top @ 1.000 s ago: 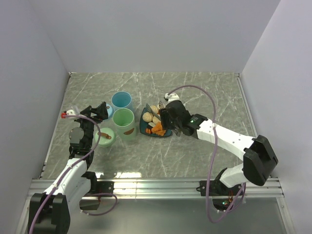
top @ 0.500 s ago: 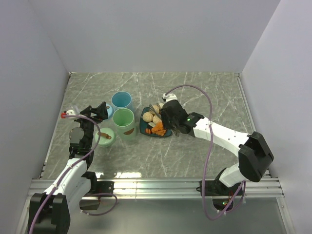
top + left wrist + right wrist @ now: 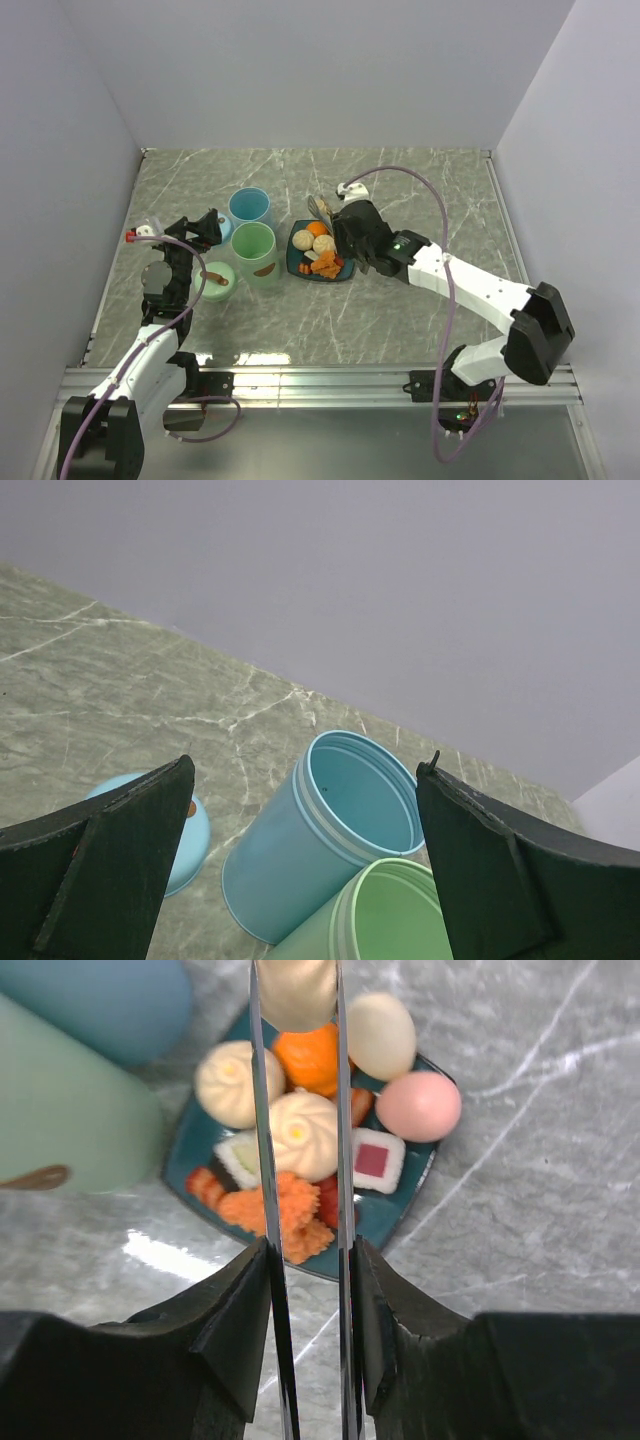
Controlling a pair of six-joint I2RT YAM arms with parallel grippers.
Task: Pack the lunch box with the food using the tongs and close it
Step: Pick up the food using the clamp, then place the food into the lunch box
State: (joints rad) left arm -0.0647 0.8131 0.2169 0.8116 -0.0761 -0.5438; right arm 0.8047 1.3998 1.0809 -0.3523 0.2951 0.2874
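My right gripper [image 3: 305, 1250] is shut on the silver tongs [image 3: 343, 1110], pressing their two arms close together. A beige piece of food [image 3: 297, 990] is pinched between the tong tips, above the far edge of the teal plate [image 3: 400, 1210]. On the plate lie beige buns [image 3: 230, 1083], an orange ball [image 3: 308, 1055], a pink egg [image 3: 418, 1105], a white-and-red bit [image 3: 372, 1157] and orange chunks [image 3: 290, 1210]. From above, the right gripper [image 3: 345, 235] hangs over the plate's [image 3: 292, 262] right side. My left gripper [image 3: 305, 765] stands open and holds nothing, facing the lunch box's blue pot [image 3: 320, 830] and green pot [image 3: 390, 915].
The blue pot [image 3: 249, 207] and green pot [image 3: 254, 250] stand open just left of the plate. A blue lid [image 3: 222, 228] and a green lid [image 3: 218, 278] lie beside my left gripper [image 3: 205, 228]. Walls close the table on three sides.
The right gripper has squeezed the tongs narrower and risen off the plate, uncovering the food. A beige piece is now held at the tong tips. The left arm has not moved.
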